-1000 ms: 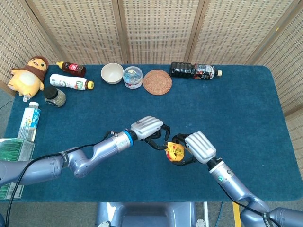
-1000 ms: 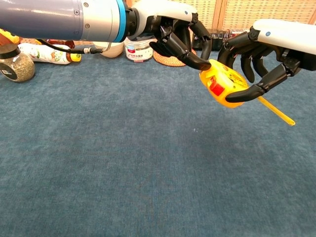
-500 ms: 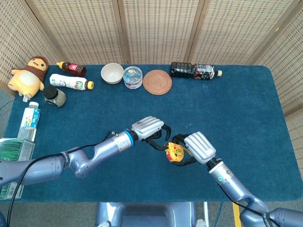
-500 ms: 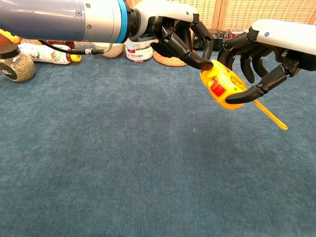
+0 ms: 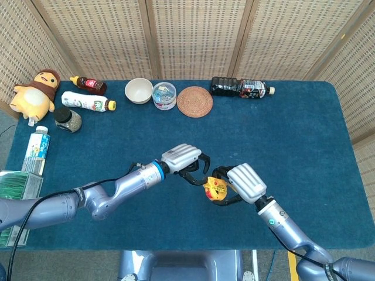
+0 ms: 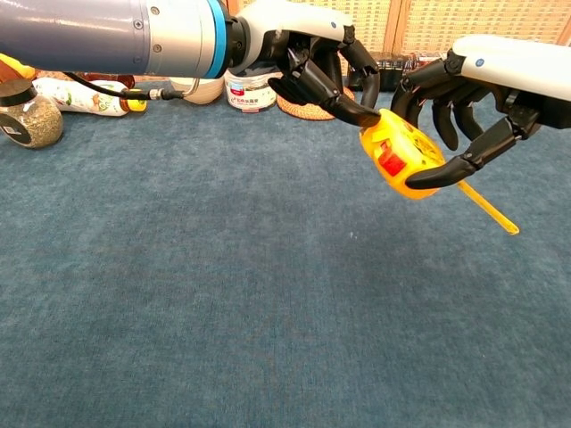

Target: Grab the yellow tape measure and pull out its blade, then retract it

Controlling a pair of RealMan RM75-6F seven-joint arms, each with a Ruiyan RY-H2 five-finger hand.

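My right hand [image 5: 246, 182] grips the yellow tape measure [image 5: 215, 188] with its red button well above the blue table [image 5: 304, 134]. In the chest view the case [image 6: 399, 159] sits between the right hand's fingers [image 6: 464, 162], and a short length of yellow blade [image 6: 486, 207] sticks out down to the right. My left hand [image 5: 183, 158] hovers close on the left with its fingers curled. One fingertip [image 6: 361, 114] touches the case's upper edge, and the hand holds nothing.
Along the back edge stand a white bowl [image 5: 139, 90], a clear jar [image 5: 164, 95], a woven coaster [image 5: 194, 101] and a lying dark bottle [image 5: 241, 87]. At the far left are a plush toy [image 5: 36, 93], bottles, a spice jar [image 5: 68, 119] and a carton [image 5: 37, 149].
The exposed blade has grown shorter, its tip drawing back toward the case. Both hands have stayed almost in place.
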